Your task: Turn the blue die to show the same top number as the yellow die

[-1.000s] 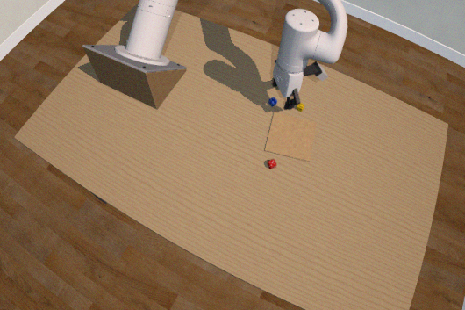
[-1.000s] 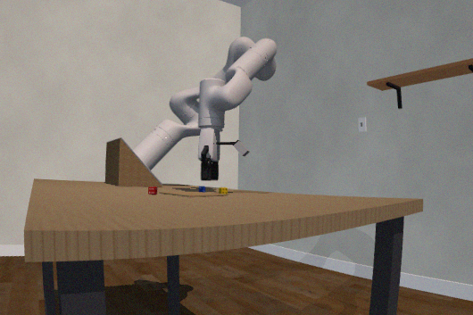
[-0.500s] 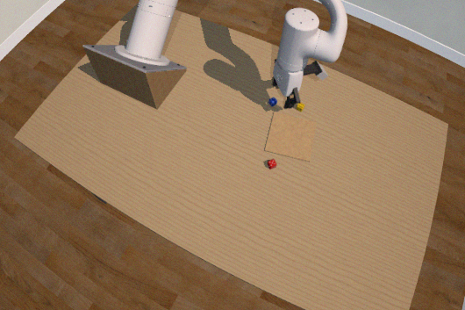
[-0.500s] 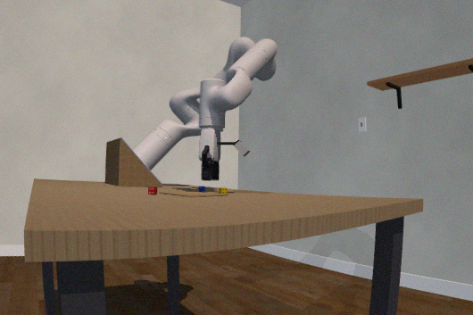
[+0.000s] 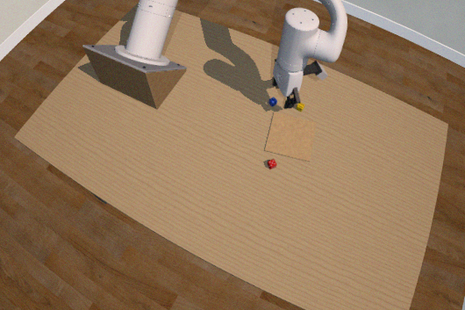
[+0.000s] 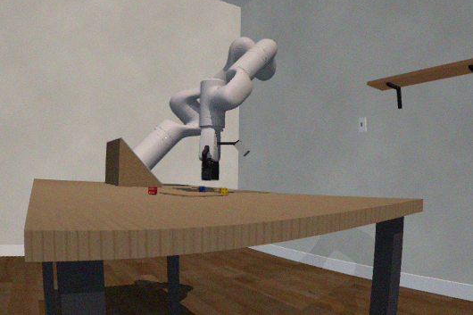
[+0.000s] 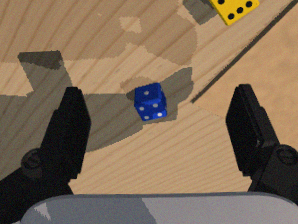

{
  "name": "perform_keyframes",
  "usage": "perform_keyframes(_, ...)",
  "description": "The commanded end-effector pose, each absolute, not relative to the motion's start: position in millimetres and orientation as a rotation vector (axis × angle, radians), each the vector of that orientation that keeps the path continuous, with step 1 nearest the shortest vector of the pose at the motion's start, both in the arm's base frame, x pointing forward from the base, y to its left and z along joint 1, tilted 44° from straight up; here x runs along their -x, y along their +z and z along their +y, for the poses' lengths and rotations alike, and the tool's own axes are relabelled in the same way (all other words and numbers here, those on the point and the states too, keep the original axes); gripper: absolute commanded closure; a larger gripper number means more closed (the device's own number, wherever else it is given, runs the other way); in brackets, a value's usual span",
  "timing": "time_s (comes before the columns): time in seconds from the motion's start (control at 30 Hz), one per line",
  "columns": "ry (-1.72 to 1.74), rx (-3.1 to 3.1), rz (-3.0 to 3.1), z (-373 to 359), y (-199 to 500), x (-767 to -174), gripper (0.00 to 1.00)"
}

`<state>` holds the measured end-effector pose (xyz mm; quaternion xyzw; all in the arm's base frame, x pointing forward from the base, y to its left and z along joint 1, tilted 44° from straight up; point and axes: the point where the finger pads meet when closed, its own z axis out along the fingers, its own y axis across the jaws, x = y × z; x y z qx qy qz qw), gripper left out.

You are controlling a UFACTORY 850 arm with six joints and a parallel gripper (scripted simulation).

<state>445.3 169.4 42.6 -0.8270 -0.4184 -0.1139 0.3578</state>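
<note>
The blue die (image 5: 272,101) (image 6: 202,189) (image 7: 150,102) lies flat on the bare table, just off the far left corner of the tan mat (image 5: 291,136) (image 7: 273,56). The yellow die (image 5: 300,107) (image 6: 223,190) lies flat close to the mat's far edge, also off the mat; its top face shows several pips. My gripper (image 5: 291,102) (image 6: 210,177) (image 7: 158,103) is open and empty. It hangs a short way above the table, and in the wrist view the blue die sits between its two fingers, untouched.
A red die (image 5: 272,163) (image 6: 153,190) lies on the table on the other side of the mat. The arm's wedge-shaped base (image 5: 133,72) (image 6: 122,165) stands at the far left of the table. A wall shelf (image 6: 424,76) hangs off to the right.
</note>
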Motion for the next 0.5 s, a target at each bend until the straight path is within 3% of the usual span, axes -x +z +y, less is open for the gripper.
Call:
perform_keyframes(0.0, -0.296, 2.135, -1.080, 169.1, 43.0, -446.0, 0.00)
perform_keyframes(0.47, -0.296, 2.135, -1.080, 172.4, 44.8, -454.9, 0.00)
